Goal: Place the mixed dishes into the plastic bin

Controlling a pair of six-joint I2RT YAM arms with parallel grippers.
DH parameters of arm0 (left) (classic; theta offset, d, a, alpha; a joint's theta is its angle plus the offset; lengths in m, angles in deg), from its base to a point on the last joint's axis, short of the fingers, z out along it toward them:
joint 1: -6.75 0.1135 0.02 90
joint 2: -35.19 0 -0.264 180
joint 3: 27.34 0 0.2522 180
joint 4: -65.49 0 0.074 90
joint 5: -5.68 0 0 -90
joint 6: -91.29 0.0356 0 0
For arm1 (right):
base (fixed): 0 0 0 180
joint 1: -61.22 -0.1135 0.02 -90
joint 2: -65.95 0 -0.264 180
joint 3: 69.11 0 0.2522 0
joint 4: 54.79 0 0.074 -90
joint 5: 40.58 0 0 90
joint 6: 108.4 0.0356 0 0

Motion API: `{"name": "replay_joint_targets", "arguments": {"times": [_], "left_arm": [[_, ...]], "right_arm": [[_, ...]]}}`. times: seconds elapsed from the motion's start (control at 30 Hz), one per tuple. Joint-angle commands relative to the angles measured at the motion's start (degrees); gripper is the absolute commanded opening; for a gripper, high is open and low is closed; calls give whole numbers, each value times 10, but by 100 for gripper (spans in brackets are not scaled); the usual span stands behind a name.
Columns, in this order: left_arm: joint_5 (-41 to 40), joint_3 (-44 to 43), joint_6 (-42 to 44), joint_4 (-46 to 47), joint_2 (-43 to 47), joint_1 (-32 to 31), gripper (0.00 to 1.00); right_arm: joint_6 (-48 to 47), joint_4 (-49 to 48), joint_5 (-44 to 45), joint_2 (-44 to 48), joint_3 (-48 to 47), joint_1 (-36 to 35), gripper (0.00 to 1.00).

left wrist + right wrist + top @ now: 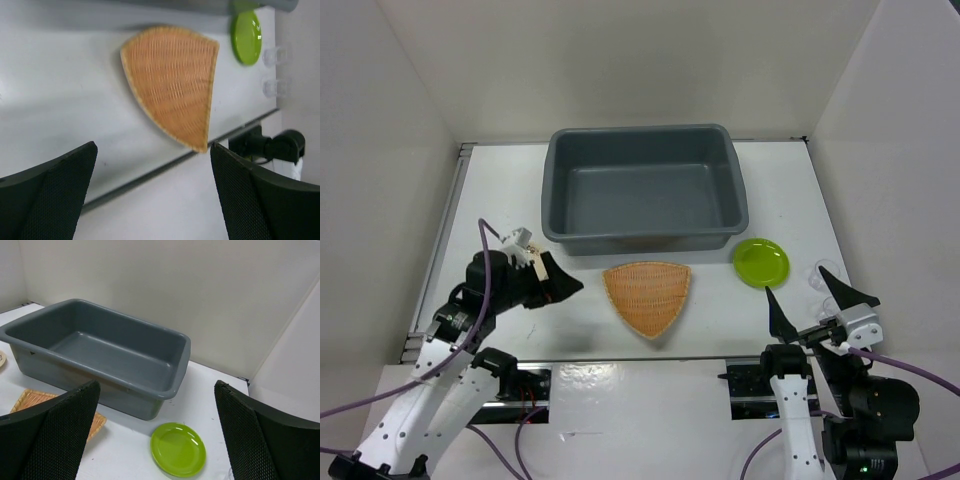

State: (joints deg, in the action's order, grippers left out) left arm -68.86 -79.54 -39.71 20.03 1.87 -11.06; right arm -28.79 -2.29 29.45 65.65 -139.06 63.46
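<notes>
The dark grey plastic bin (pixel 560 215) stands empty at the back middle; it also shows in the right wrist view (pixel 65 375). The woven orange-brown fan-shaped tray (pixel 647 293) lies flat in front of it, and shows in the left wrist view (pixel 172 82). The lime-green plate (pixel 760 262) lies to its right (pixel 178 449). Two small clear cups (pixel 275 56) (pixel 275 86) stand to the right of the plate. The cream plate is mostly hidden; only a sliver (pixel 1 359) shows. My left gripper (pixel 565 280) is open and empty, left of the tray. My right gripper (pixel 796 282) is open and empty, near the plate and cups.
White walls enclose the table on three sides. A metal strip runs along the table's near edge (pixel 650 358), just past the tray's tip. The right arm's base (pixel 280 147) stands at the near right.
</notes>
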Motion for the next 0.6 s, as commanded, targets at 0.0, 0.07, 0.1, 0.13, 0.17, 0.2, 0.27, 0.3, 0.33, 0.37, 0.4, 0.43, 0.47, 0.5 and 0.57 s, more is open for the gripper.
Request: {"name": "replay_joint_targets", "arguments": {"times": [0.0,0.07,0.1,0.13,0.17,0.2,0.27,0.3,0.33,0.37,0.4,0.43,0.47,0.5,0.57], "left_arm": [[94,41,-95,95,48,2,100],[121,76,-102,125,-10,2,100],[139,81,-95,125,-34,-4,100],[139,81,-77,132,-55,-4,100],[149,81,-72,144,-90,-11,100],[166,86,-72,153,-105,-18,100],[178,93,-87,189,-148,-30,100],[178,103,-95,204,-164,-37,100],[173,114,-101,237,-180,-45,100],[173,120,-101,252,-216,-53,100],[173,120,-107,266,-238,-67,100],[173,125,-107,294,-261,-76,100],[173,125,-107,309,-308,-84,100],[173,125,-107,325,-332,-102,100],[168,111,-107,361,-406,-121,100]], "right_arm": [[-5,4,-2,48,-6,5,99],[-5,4,-2,48,-6,5,99],[-5,4,-2,48,-6,5,99],[-5,4,-2,48,-6,5,99],[-5,4,-2,48,-6,5,99],[-5,4,-2,48,-6,5,99],[-5,4,-2,48,-6,5,99],[-5,4,-2,48,-6,5,99],[-5,4,-2,48,-6,10,99],[-5,4,-2,48,-6,10,99],[-5,4,-8,48,-6,10,99],[-5,4,-8,48,-6,10,99],[-5,4,-8,48,-6,10,99],[-5,4,-8,48,-6,15,99],[-5,4,-13,48,-6,15,99]]}}
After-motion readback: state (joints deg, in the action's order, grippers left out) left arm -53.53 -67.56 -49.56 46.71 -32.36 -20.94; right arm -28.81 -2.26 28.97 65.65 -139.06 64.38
